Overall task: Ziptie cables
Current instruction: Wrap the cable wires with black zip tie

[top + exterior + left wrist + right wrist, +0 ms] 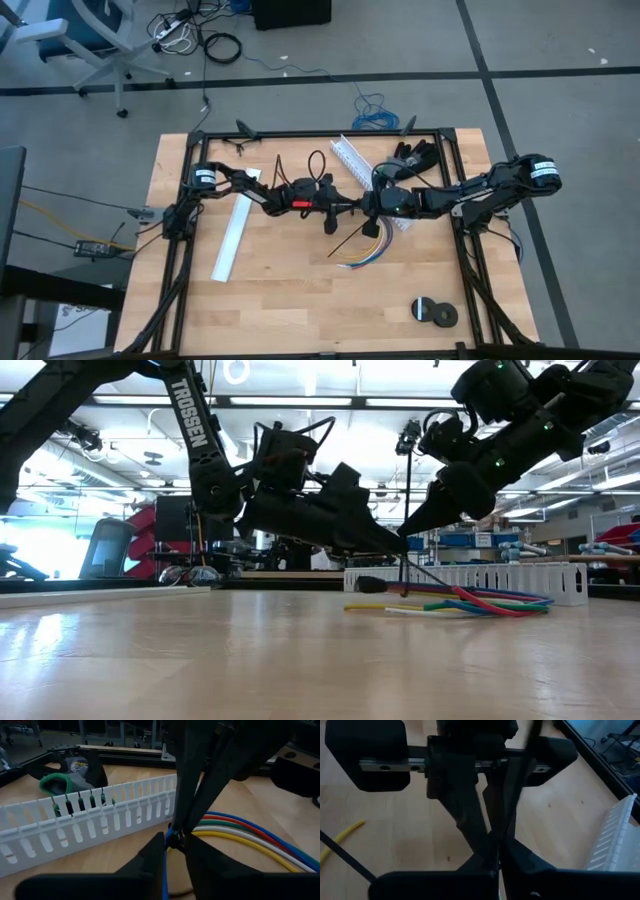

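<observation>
Cables gathered below the grippers, tie not yet seen closed

Cables point(362, 258) lie near the middle of the worktop point(300, 300), their coloured ends fanned out toward the front edge and their joined end flat on the wood below where both arms meet. The left gripper point(172, 840) sits with its fingers drawn narrow above the blue part of the bundle, just beside the white slotted channel point(85, 820). The right gripper point(496, 845) faces it tip to tip, its fingers closed; it seems to pinch a ziptie point(345, 243), a thin black strip slanting down to the wood, though the exact contact is hidden between the two sets of fingers.

My reading: the work is in its middle stage. The wires are collected and a strip is at the bundle, but no snug loop around them shows in any view. Threading the tail, pulling it tight and letting go appear to remain.
</observation>
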Controlling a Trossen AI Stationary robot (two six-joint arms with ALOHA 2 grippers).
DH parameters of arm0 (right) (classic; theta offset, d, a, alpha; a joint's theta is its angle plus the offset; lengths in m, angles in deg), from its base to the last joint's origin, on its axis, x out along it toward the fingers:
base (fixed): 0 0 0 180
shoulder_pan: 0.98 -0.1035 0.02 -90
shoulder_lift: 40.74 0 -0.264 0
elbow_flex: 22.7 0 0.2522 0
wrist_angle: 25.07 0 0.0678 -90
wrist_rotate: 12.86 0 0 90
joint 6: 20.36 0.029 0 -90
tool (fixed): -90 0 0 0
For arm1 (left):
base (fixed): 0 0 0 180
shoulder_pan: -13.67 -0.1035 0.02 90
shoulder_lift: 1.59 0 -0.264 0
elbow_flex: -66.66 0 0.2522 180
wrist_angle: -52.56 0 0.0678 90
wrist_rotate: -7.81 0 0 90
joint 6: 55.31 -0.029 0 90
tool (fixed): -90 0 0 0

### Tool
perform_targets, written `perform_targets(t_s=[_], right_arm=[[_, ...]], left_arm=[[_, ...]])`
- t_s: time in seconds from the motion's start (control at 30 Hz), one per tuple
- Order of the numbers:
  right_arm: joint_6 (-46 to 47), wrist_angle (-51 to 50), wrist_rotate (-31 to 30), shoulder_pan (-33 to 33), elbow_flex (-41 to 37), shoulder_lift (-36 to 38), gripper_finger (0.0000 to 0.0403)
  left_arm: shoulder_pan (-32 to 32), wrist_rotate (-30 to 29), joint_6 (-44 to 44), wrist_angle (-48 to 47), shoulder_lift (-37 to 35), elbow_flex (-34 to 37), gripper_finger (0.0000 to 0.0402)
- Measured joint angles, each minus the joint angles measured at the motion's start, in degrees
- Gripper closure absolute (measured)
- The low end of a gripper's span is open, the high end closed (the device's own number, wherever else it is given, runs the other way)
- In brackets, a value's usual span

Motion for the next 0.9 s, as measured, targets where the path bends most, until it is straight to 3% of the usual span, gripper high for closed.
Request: perform_targets(t_s=[0.13,0.27,0.53,0.63,0.77,0.9], right_arm=[[0.0,-1.0,2.2,-0.2,0.0,0.0,0.0402],[1.9,-4.0,2.7,-0.9,0.0,0.0,0.0403],[2.8,-4.5,2.9,-2.5,0.0,0.0,0.0403],[3.1,-3.8,4.0,-2.9,0.0,0.0,0.0403],[5.4,-5.2,10.3,-2.9,0.0,0.0,0.0403],[8.2,-10.0,12.8,-2.9,0.0,0.0,0.0403]], left_arm=[[0.0,0.9,0.0,-0.8,0.0,0.0,0.0278],[-1.5,7.6,0.3,0.2,0.0,0.0,0.0257],[-8.4,26.5,6.9,3.9,-0.1,0.0,0.0253],[-10.9,29.2,9.1,3.1,-0.1,0.0,0.0253],[-12.0,33.6,10.3,2.5,-0.1,0.0,0.0253],[-11.6,34.5,10.3,2.5,-0.1,0.0,0.0253]])
